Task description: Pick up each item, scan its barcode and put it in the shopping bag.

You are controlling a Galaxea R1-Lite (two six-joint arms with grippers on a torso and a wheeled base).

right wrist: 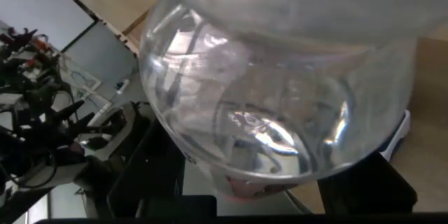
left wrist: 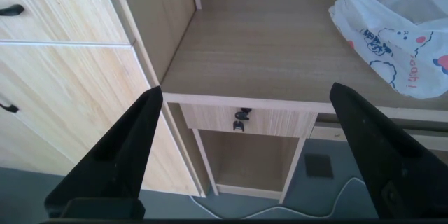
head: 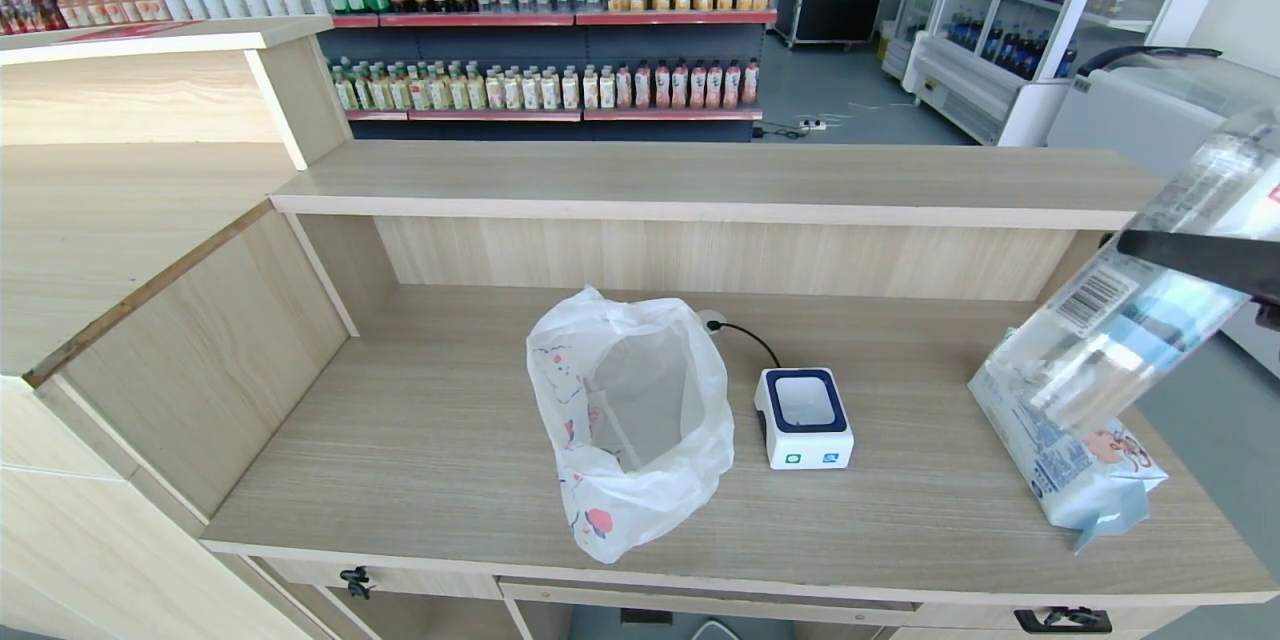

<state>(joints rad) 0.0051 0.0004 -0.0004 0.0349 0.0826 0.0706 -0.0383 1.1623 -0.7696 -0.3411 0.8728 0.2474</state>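
The right gripper (right wrist: 266, 185) has its jaws clenched on a clear plastic bottle with a white barcode label (head: 1140, 310). One black finger (head: 1195, 258) crosses the bottle's side in the head view, and in the right wrist view the bottle's rounded transparent base sits between the two dark fingers. The bottle is held tilted in the air over the right end of the pale wooden surface (head: 420, 460), barcode facing up. Its lower end hangs above a soft white-and-blue packet (head: 1075, 465) that lies flat near the right edge. Whether the two touch cannot be told.

The left gripper (left wrist: 241, 157) has its jaws spread wide and holds nothing. It is off the front left corner of the surface, above a drawer with a small black handle (left wrist: 240, 117).

A white plastic shopping bag with pink and blue prints (head: 630, 420) stands open at the middle of the surface. Just beside it, on its right, sits a small white barcode scanner with a dark blue rim (head: 803, 417).
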